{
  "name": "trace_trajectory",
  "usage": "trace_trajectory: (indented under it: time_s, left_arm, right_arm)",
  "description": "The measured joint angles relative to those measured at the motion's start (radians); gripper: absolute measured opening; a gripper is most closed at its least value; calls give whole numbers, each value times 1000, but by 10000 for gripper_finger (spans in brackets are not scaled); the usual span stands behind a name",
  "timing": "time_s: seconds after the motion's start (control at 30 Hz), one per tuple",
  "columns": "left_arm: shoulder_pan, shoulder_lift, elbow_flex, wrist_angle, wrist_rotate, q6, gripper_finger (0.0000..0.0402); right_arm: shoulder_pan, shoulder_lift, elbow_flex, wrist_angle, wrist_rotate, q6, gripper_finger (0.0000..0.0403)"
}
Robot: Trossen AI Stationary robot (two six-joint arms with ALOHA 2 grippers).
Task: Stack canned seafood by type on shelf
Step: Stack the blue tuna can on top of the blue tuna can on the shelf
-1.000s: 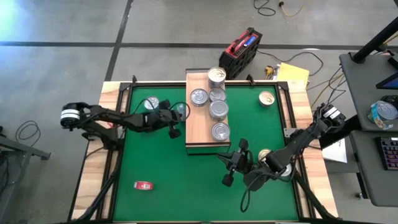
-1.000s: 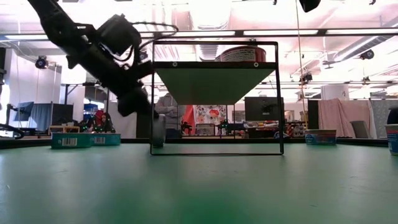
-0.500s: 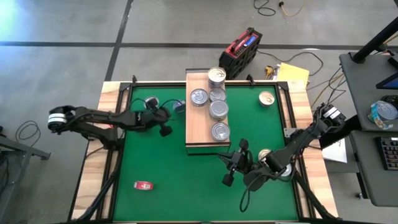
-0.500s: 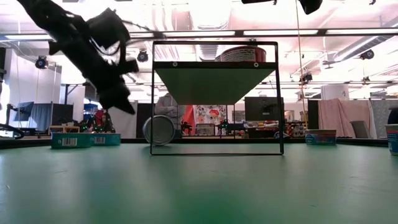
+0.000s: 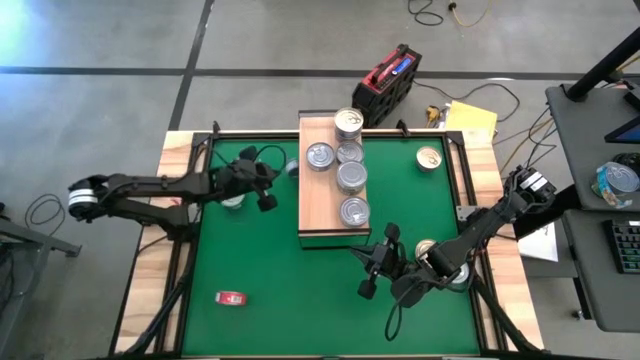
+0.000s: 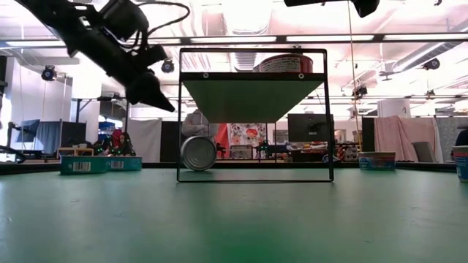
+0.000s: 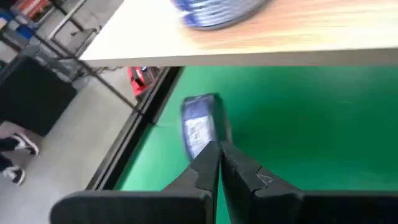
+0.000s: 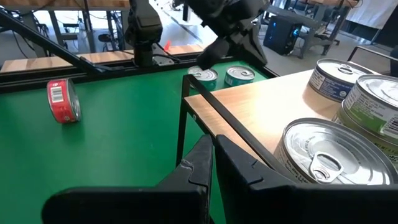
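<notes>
Taking the far edge of the table as 12 o'clock in the overhead view: nearest to you, at about 7 o'clock on the green mat [image 5: 270,280], a small red tin stands on its edge, well apart from everything else.

At about 5 o'clock sits the right gripper [image 5: 358,256]. Its fingers are pressed together with nothing between them, and it waits just off the near end of the shelf [image 5: 318,195]. A gold-lidded tin [image 5: 425,247] lies flat on the mat beside that arm, at its 3 o'clock side.

The shelf runs from the middle of the mat up towards 12 o'clock. You have five silver-lidded tins on it: one at the near end [image 5: 355,211], one behind it [image 5: 352,176], a smaller one past that [image 5: 349,152], one beside it at its 9 o'clock [image 5: 320,155], and one at the far end [image 5: 347,122].

At the shelf's 9 o'clock side is the left gripper [image 5: 272,177]. Its fingers are closed tight and empty, and the low view shows it raised well off the mat. Between it and the shelf a blue-labelled tin [image 5: 290,170] stands on its edge, its round face towards the low camera. Another tin [image 5: 232,201] lies partly hidden under the left arm.

Farthest out, at about 2 o'clock, a gold-lidded tin [image 5: 429,158] lies alone on the mat.
</notes>
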Motion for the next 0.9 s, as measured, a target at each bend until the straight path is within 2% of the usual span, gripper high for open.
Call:
trace_trajectory:
  time_s: [0.17,0.33,0.67,0.9]
  left_arm:
    - [79,48,2,71,161,-6,10]
    - [148,133,8,71,179,-14,60]
    - [165,316,27,234,197,-2,210]
    - [167,369,25,328,184,19,270]
  right_arm:
    - [0,0,0,0,-1,5,13]
    - [0,0,0,-3,-24,14,13]
    - [0,0,0,-2,-24,29,13]
    - [0,0,0,-3,-25,28,13]
